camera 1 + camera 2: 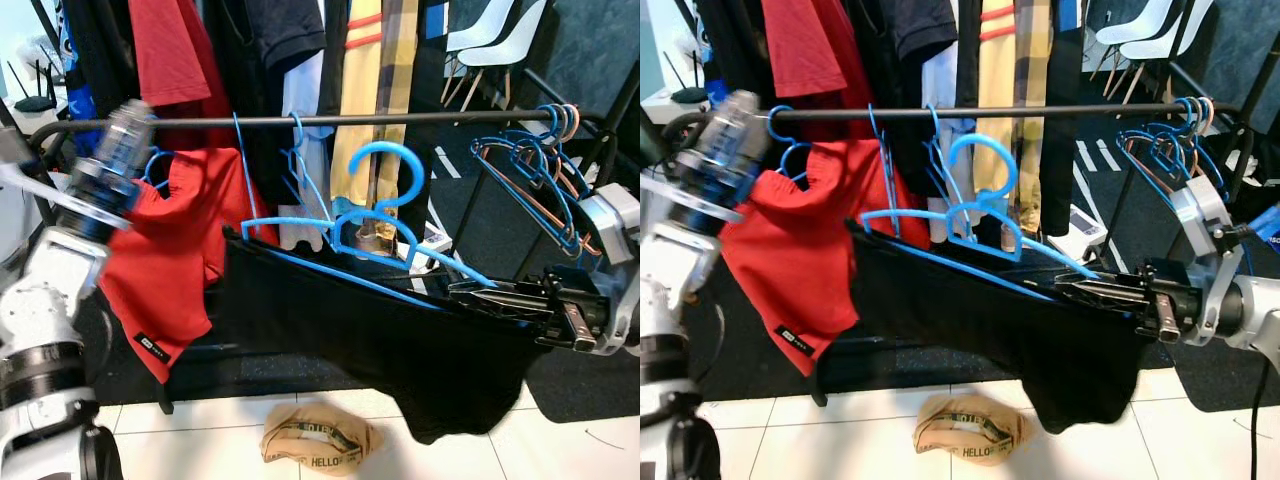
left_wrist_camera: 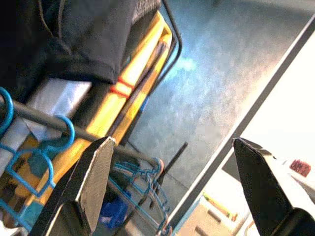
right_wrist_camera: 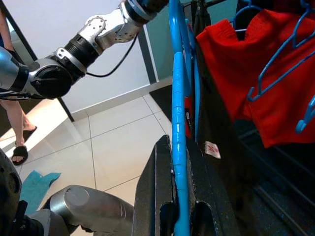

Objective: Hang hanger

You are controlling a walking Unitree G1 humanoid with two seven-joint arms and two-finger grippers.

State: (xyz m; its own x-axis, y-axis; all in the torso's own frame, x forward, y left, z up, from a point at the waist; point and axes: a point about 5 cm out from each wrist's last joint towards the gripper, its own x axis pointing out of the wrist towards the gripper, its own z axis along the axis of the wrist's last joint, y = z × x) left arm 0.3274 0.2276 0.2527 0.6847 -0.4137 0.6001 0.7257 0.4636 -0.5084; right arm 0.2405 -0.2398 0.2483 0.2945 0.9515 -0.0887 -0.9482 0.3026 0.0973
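Observation:
A blue plastic hanger [image 1: 385, 215] carries a black garment [image 1: 380, 335] draped over its bar. My right gripper [image 1: 462, 292] is shut on the hanger's right arm, and the blue arm runs between the fingers [image 3: 147, 196] in the right wrist view. The hanger's hook [image 1: 392, 160] sits just below the dark clothes rail [image 1: 440, 118], apart from it. My left arm [image 1: 105, 175] is raised at the left end of the rail. In the left wrist view the left gripper [image 2: 171, 142] is open with nothing between its fingers.
A red T-shirt [image 1: 165, 250] hangs on the rail at left, with several empty blue hangers [image 1: 535, 170] at its right end. More clothes hang behind. A brown cloth [image 1: 320, 440] lies on the tiled floor. A person's foot [image 3: 22, 150] stands off to the side.

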